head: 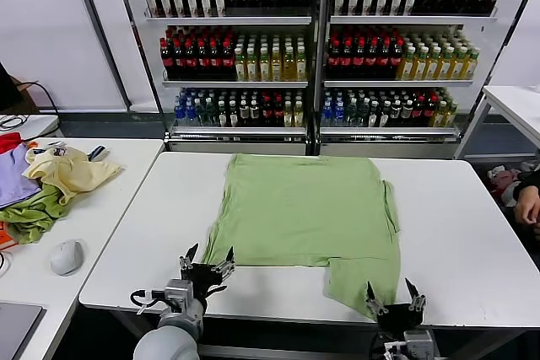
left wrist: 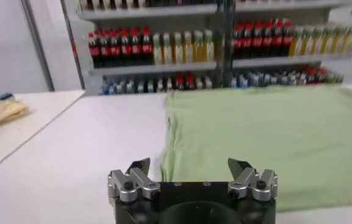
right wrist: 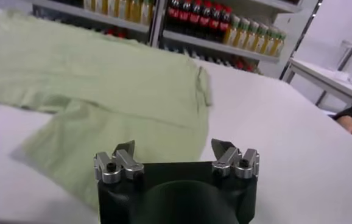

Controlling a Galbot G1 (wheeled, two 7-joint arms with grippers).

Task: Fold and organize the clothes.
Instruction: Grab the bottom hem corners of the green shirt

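The light sage-green shirt (head: 308,212) lies flat on the white table (head: 472,233), back side up, no buttons or print showing. Its lower right part (head: 363,280) reaches toward the front edge. My left gripper (head: 206,256) is open and empty, at the shirt's front left corner near the table's front edge. The shirt also shows in the left wrist view (left wrist: 267,134), just beyond the open left gripper (left wrist: 190,166). My right gripper (head: 394,294) is open and empty at the shirt's front right corner. In the right wrist view the shirt (right wrist: 103,91) lies ahead of the open right gripper (right wrist: 173,148).
A second white table (head: 101,208) stands to the left with a pale yellow garment (head: 72,170), a lilac cloth (head: 15,179), a green cloth (head: 34,215) and a grey mouse (head: 66,256). Shelves of bottles (head: 321,48) stand behind. A person's hand (head: 528,204) shows at the right edge.
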